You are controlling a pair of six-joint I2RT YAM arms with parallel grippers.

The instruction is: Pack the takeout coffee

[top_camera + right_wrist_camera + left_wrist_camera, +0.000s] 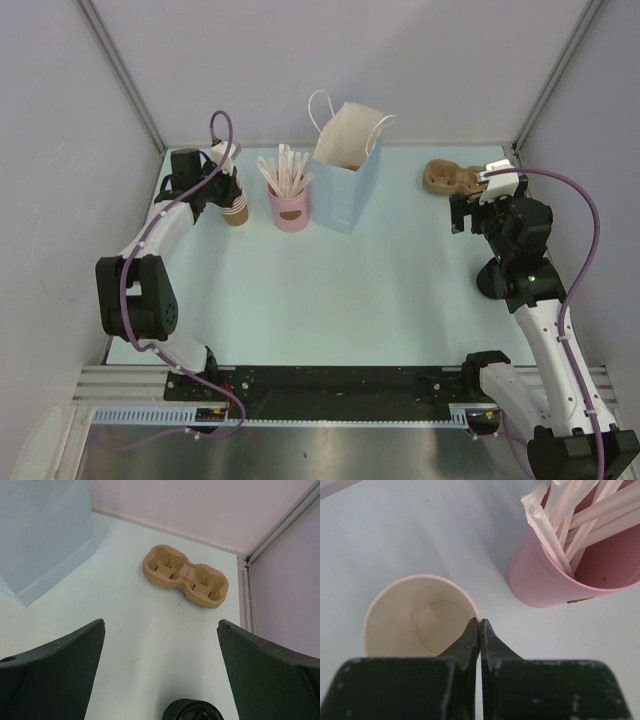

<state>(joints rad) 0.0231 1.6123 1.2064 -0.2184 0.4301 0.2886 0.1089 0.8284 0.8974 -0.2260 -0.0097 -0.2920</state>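
Far back, left gripper (479, 623) pinches lidless cup (400, 625) rim

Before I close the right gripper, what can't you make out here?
The takeout coffee: the right wrist view shows only part of its black lid, cut off by the bottom edge. The top view shows only part of it too; the rest is behind the right arm.
The blue paper bag: its inside bottom is out of sight in the top view.
The stack of paper cups: the count is unclear, as the left gripper covers it from above.
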